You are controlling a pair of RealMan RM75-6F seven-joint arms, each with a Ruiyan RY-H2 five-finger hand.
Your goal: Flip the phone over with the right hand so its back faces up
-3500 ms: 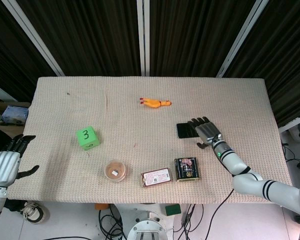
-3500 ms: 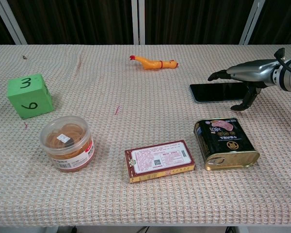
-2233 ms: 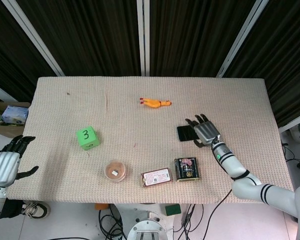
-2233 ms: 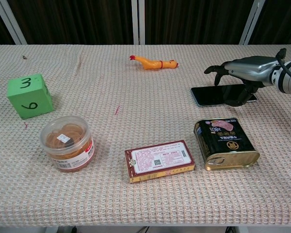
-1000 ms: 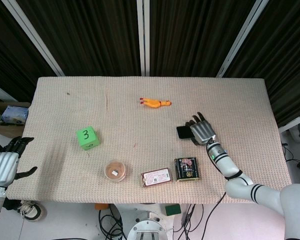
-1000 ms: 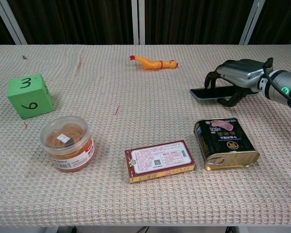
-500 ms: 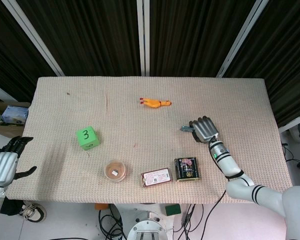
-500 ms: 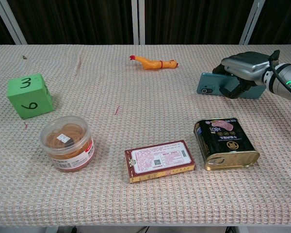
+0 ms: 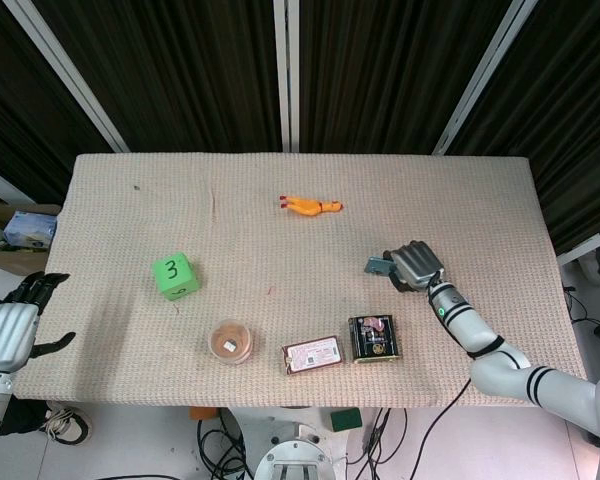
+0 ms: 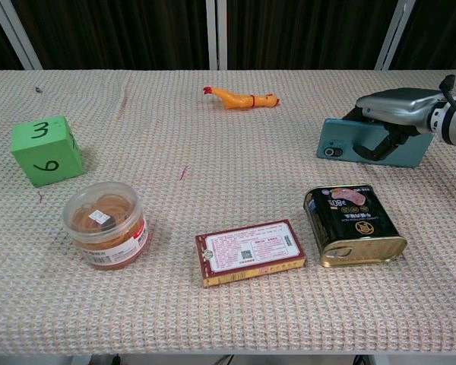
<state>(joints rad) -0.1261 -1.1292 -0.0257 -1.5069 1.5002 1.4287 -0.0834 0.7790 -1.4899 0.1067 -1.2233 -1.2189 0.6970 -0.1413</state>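
The phone (image 10: 365,144) stands on its long edge at the right of the table, its teal back and camera lens turned toward the chest view. My right hand (image 10: 399,106) grips it from above, with the thumb on the teal back and the fingers hidden behind it. In the head view, the right hand (image 9: 417,265) covers most of the phone (image 9: 377,266), and only its left end sticks out. My left hand (image 9: 10,330) hangs off the table's left edge, fingers apart and holding nothing.
A dark meat can (image 10: 355,224) lies just in front of the phone, with a red box (image 10: 251,252) to its left. A round plastic tub (image 10: 106,224) and a green cube (image 10: 45,150) sit at the left. A rubber chicken (image 10: 242,99) lies farther back.
The phone lay flat with its screen up. My right hand closed on it, lifted its edge and tipped it upright, so the teal back now shows and it sits slightly further right.
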